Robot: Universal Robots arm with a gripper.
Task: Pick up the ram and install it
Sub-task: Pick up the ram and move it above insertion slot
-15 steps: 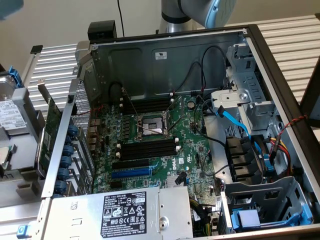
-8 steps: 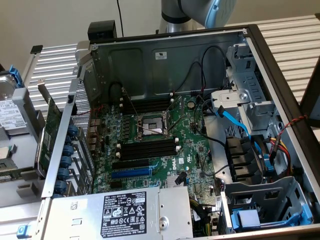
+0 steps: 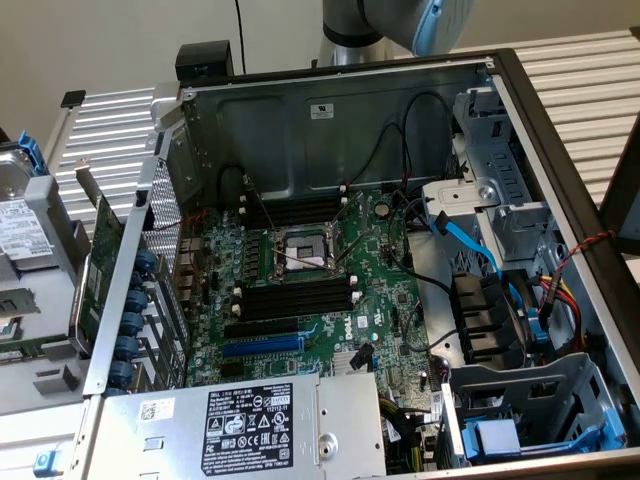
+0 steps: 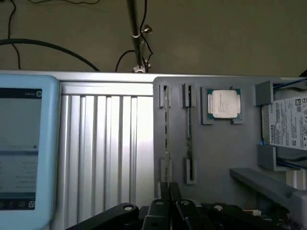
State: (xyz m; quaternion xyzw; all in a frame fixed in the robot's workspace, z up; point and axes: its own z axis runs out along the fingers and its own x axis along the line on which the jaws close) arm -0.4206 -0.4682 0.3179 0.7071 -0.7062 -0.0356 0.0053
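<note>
Fingers (image 4: 173,191) closed on the near end of the ram (image 4: 166,129), which stands on edge in a grey holder (image 4: 216,143); second stick (image 4: 189,129) alongside.

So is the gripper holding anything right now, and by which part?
Yes, by the near end, it seems: the black gripper is shut on the nearest thin green ram stick, which sits in its grey holder tray.

Mobo (image 3: 385,300) green; jaws blk; tray (image 4: 216,153) grey; SATA cable (image 3: 478,243) blue.
</note>
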